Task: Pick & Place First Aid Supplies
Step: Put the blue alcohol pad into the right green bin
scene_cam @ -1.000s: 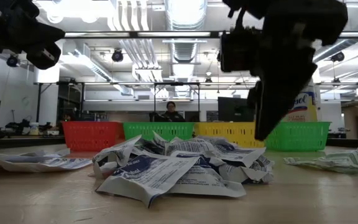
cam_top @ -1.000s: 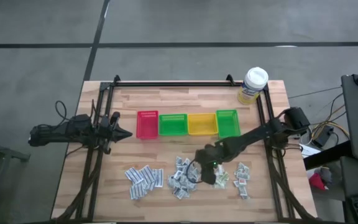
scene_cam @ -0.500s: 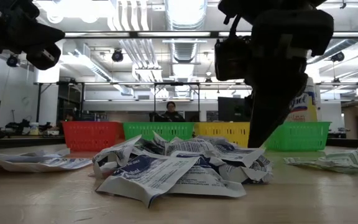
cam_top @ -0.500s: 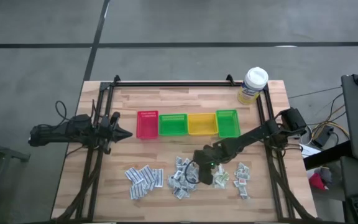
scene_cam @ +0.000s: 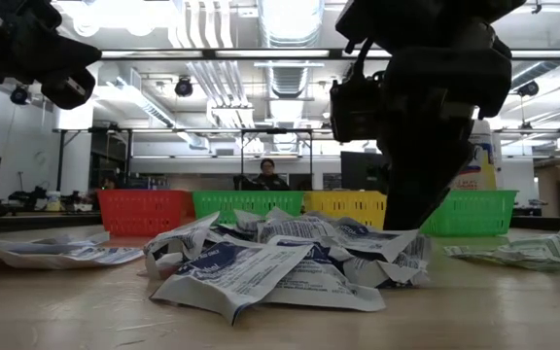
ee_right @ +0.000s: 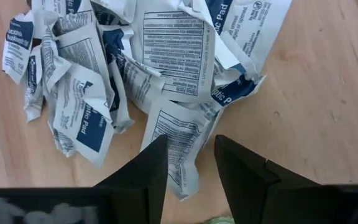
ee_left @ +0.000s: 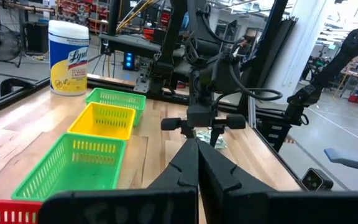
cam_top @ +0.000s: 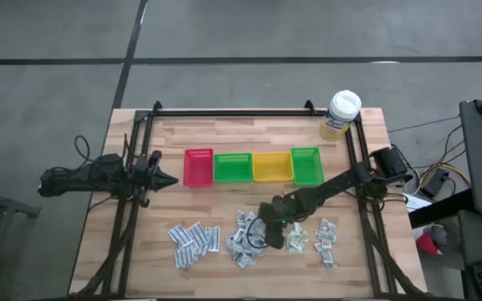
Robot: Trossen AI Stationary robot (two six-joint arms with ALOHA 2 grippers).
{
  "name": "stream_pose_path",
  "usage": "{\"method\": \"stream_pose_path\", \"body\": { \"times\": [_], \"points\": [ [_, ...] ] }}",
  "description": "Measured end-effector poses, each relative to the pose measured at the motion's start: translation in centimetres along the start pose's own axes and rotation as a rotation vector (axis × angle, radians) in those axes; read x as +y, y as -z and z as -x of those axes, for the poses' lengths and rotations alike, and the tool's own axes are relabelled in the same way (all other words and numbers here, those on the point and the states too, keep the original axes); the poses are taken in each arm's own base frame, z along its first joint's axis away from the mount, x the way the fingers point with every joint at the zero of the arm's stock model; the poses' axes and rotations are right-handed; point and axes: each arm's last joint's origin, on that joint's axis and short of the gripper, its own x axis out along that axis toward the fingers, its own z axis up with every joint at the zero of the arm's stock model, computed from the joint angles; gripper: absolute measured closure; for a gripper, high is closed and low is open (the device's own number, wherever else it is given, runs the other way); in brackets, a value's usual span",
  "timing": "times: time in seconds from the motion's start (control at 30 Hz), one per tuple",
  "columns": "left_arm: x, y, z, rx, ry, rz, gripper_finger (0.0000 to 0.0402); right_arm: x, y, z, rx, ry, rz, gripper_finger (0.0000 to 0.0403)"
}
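The first aid supplies lie on the table in four loose heaps: white-blue sachets in the middle [cam_top: 243,238], grey ones to the left [cam_top: 193,242], pale green and white-red ones to the right [cam_top: 323,237]. My right gripper [cam_top: 263,232] slants down onto the right side of the middle heap [scene_cam: 280,255]. It is open, with its fingers on either side of one white-blue sachet [ee_right: 182,146]. My left gripper [cam_top: 167,180] is shut, level above the table's left side and far from the heaps. My right gripper comes slanting down from the table's right. One finger [ee_right: 151,165] stands on each side of the white-blue sachet's near end [ee_right: 185,163], which lies flat on the wood. I cannot tell whether the fingertips touch it.
A red bin [cam_top: 198,167], a green bin [cam_top: 233,167], a yellow bin [cam_top: 272,166] and another green bin [cam_top: 306,165] stand in a row behind the heaps. A yellow wipes tub [cam_top: 340,114] stands at the far right corner. A person sits in the room beyond the table [scene_cam: 266,175].
My right gripper has sunk toward the middle heap and edged a little toward the table's left. Its fingertips now stand at the top of the sachets.
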Motion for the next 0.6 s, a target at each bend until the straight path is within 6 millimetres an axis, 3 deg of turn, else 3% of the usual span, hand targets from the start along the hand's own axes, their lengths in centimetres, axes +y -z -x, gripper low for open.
{"method": "stream_pose_path", "body": {
  "times": [0.6],
  "points": [
    [0.0,0.0,0.0,0.0,-0.001,0.0,0.0401,0.51,-0.49,0.38,0.0,-0.037,0.036,0.035]
  ]
}}
